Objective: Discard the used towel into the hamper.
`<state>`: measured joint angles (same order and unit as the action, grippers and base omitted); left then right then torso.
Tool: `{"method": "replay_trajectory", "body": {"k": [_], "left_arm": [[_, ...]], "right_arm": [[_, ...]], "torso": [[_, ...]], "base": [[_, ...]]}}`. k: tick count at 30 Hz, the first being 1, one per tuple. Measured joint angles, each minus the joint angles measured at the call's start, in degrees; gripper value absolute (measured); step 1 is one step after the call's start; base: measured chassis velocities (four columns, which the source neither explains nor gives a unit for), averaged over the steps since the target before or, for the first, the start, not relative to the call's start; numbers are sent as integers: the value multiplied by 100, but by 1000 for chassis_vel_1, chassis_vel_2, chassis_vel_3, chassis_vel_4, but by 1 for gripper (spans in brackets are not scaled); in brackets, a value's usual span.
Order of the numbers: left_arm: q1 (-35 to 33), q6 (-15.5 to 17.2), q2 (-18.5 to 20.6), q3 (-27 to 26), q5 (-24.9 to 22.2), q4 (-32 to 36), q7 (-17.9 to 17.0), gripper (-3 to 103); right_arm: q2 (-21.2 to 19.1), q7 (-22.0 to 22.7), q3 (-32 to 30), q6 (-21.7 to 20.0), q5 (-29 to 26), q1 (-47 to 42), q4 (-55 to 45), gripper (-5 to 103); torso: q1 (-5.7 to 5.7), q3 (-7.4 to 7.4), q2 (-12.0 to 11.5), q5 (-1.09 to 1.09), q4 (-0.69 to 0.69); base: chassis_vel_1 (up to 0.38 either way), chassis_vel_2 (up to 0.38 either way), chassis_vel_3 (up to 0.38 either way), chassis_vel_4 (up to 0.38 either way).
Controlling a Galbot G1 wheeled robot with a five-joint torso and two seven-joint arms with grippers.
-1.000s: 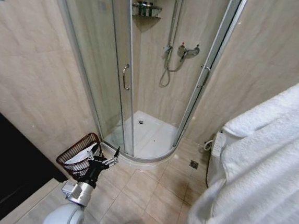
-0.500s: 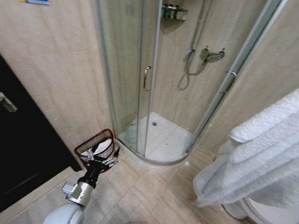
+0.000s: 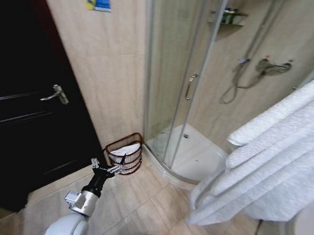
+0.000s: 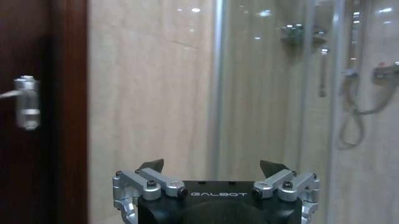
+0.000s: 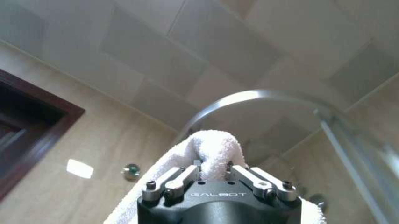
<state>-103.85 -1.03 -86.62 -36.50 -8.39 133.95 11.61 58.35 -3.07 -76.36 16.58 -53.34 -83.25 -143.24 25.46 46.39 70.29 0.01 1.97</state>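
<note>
Head view: white towel (image 3: 277,161) draped in thick folds across the right side, raised well off the floor, lower edge hanging over the beige floor tiles (image 3: 149,205). In the right wrist view, right gripper (image 5: 214,173) clamped on a bunched fold of the towel (image 5: 215,151), fingers (image 5: 177,179) narrow around the cloth, pointing up toward the ceiling. Hamper (image 3: 125,154) on the floor well apart from the towel, lower left of centre, standing against the wall between the dark door (image 3: 19,116) and the glass shower enclosure (image 3: 176,81); reddish-brown lattice sides, something white inside. Left gripper (image 3: 108,168) held low, just in front of the hamper, apart from it; in the left wrist view, left gripper (image 4: 212,168) spread wide with nothing between the fingers, facing the tiled wall beside the shower glass. Silver door handle (image 3: 57,93) on the door, blue and yellow sign (image 3: 97,1) high on the wall above the hamper. Shower hose and mixer (image 3: 260,69) behind the glass
</note>
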Motion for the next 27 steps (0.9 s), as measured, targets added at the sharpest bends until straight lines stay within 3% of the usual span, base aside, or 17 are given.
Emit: {"method": "replay_trajectory", "body": {"k": [27], "left_arm": [[0, 0, 0, 0, 0, 0, 0, 100]], "right_arm": [[65, 68, 208, 143, 294, -46, 0, 10]], "torso": [[-1, 0, 0, 0, 0]], "base": [[130, 122, 127, 124]]}}
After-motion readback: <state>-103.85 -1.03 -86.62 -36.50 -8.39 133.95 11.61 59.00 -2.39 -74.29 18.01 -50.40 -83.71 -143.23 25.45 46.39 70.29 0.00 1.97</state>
